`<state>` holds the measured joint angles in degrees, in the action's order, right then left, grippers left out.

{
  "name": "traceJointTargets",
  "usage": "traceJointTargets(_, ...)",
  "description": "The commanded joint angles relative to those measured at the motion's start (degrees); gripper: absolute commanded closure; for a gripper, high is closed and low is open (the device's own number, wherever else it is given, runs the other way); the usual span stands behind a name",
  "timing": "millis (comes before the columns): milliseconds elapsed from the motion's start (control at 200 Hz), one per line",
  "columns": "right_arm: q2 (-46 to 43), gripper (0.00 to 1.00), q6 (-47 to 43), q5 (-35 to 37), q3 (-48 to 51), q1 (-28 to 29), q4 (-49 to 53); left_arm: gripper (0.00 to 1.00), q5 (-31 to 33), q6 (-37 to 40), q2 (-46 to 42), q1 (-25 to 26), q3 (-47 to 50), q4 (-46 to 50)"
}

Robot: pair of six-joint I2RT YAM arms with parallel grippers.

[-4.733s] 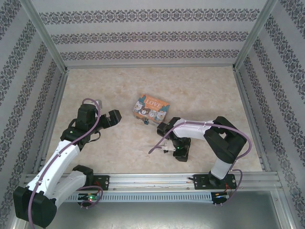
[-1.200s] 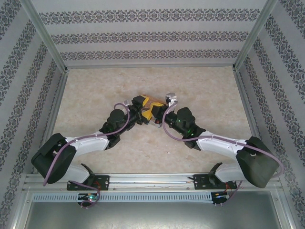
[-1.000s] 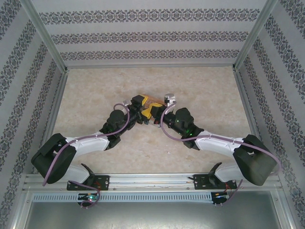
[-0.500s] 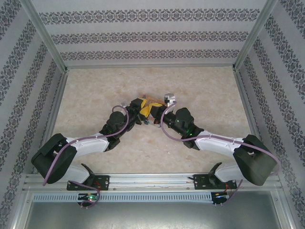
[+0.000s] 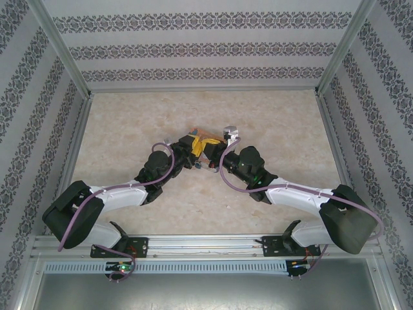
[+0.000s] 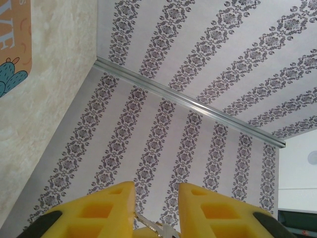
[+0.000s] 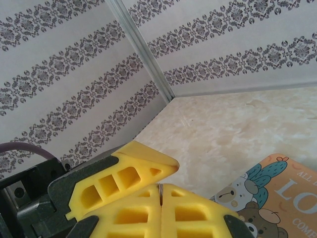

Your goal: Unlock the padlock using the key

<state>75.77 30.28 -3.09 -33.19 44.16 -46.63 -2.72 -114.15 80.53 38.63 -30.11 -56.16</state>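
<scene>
Both arms meet at mid-table, above the printed tin [image 5: 208, 137]. My right gripper [image 7: 161, 186] is shut, and a thin metal edge of the key [image 7: 161, 194] shows in the seam between its yellow pads. In the left wrist view the silvery key [image 6: 153, 227] pokes up between the fingers of my left gripper [image 6: 156, 186], whose jaws stand apart; the blade touches the left pad alone. A left finger [image 7: 124, 176] lies across the right gripper's tips. From above, the left gripper [image 5: 193, 149] and right gripper [image 5: 208, 155] almost touch. The padlock is hidden.
The tin with cartoon animals lies flat beneath both grippers [image 7: 277, 198] and at the edge of the left wrist view [image 6: 12, 54]. Patterned walls and metal frame rails [image 5: 200, 88] close in the marbled table [image 5: 129, 123] on three sides.
The left gripper's jaws have narrowed and its tip has turned sharply toward the right gripper. The right gripper has risen, turned and shut.
</scene>
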Motion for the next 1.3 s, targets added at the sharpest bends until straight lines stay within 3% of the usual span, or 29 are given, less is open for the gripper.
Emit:
traceJointTargets(0, -0.9, 1.00, -0.1, -1.0, 0.3, 0.8, -1.7, 0.75, 0.0, 0.1, -0.3, 0.6, 0.4, -3.0)
traceJointTargets(235, -1.0, 1.00, -0.1, -1.4, 0.5, 0.8, -1.6, 0.81, 0.2, 0.9, -1.1, 0.6, 0.4, -1.9)
traceJointTargets(650, -2.2, 1.00, -0.2, -1.0, 1.0, 0.8, -1.6, 1.00, 0.5, 4.0, -1.9, 0.6, -0.3, -0.6)
traceJointTargets(685, -2.8, 0.96, -0.2, -0.6, 1.3, 0.7, -1.4, 1.00, 0.5, 5.2, -2.2, 0.6, -0.5, -0.3)
traceJointTargets(819, -6.2, 0.76, 0.2, -0.1, 2.5, -0.5, 0.0, 1.00, -0.9, 14.6, -5.2, -0.6, -2.4, 3.7)
traceJointTargets(984, -12.8, 0.58, 3.4, -3.8, 3.7, -4.9, 4.4, 1.00, -0.5, 31.4, -14.3, -2.5, -5.2, 16.9)
traceJointTargets(1119, -17.0, 0.51, 9.4, -12.6, 2.8, -10.2, 8.4, 1.00, -0.1, 45.5, -20.8, -3.5, -7.4, 23.1)
traceJointTargets(1294, -17.5, 0.43, 17.4, -26.6, -1.8, -14.1, 7.8, 1.00, -5.1, 58.2, -23.6, -5.0, -9.0, 21.5)
